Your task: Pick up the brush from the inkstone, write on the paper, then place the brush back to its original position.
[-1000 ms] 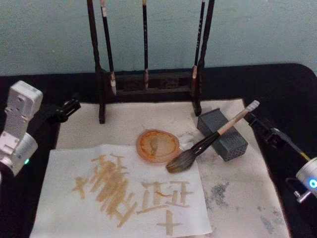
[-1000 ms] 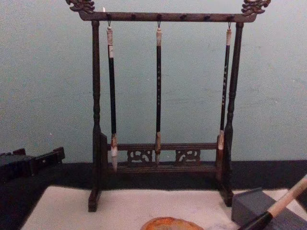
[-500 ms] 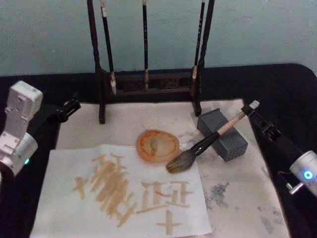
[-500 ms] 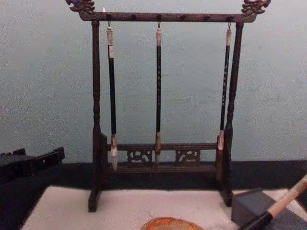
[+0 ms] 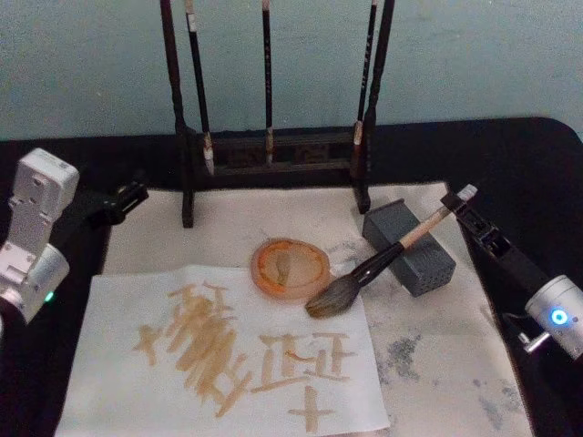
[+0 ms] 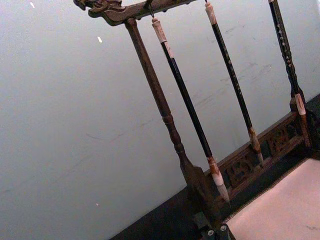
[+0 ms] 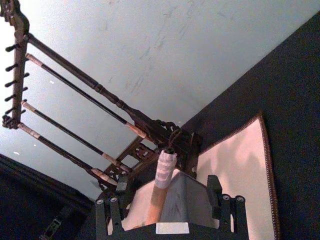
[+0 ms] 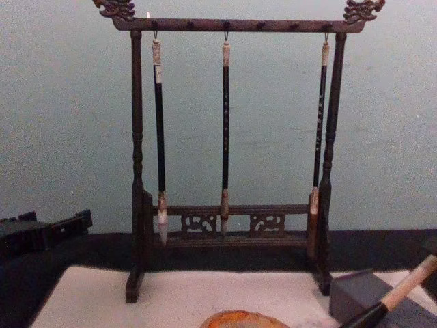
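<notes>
At my head view's left edge the left gripper [image 5: 118,202] sits beside the cloth [image 5: 228,228]; open or closed, I can't tell. The paper [image 5: 228,364], brown-stroked, fills lower centre. Right of centre the brush [image 5: 378,266] leans on the grey block [image 5: 419,259], head at the paper's upper right corner. The right wrist view adds detail: the right gripper [image 7: 167,187] stands open, fingers [image 7: 214,190] either side of the handle's end.

A plain pale blue-green wall [image 8: 68,123], faintly scuffed, runs behind the table [image 5: 519,155], whose top is covered in black. A stained off-white felt mat [image 5: 273,214] lies on it, and a dark carved wooden rack [image 8: 136,171] stands at the mat's far edge. The light is soft and even.
</notes>
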### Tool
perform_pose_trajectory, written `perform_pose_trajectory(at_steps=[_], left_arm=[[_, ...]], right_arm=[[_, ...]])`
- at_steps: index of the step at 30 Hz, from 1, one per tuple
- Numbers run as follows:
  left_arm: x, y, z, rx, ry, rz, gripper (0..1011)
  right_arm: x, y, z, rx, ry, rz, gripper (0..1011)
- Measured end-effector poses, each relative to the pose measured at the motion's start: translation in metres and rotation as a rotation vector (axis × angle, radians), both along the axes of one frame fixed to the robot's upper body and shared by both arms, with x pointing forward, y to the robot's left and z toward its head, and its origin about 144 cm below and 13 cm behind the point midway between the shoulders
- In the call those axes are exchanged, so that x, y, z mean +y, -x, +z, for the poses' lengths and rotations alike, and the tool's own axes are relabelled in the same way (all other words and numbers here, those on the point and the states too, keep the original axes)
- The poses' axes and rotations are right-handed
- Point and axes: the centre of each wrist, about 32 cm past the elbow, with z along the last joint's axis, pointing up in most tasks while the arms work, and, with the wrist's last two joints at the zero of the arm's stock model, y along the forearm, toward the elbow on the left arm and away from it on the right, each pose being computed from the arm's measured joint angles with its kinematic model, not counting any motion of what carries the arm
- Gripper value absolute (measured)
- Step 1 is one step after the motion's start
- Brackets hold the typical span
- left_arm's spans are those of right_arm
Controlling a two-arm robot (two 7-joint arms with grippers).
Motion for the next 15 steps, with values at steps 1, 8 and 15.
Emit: perform_pose_trajectory(at_steps=[1, 8, 15], left_arm=[[0.0000, 0.0000, 0.0000, 0.000, 0.000, 0.000, 1002], [0.0000, 0.0000, 0.0000, 0.000, 0.000, 0.000, 1002], [0.0000, 0.0000, 0.0000, 0.000, 0.000, 0.000, 1002]], right_arm=[[0.0000, -0.0005, -0.0004, 0.001, -0.004, 0.000, 1001], [0.0029, -0.0054, -0.0038, 0.010, -0.032, 0.006, 1001], [0.0076, -0.0093, -0.0058, 0.014, -0.058, 0.025, 1001]])
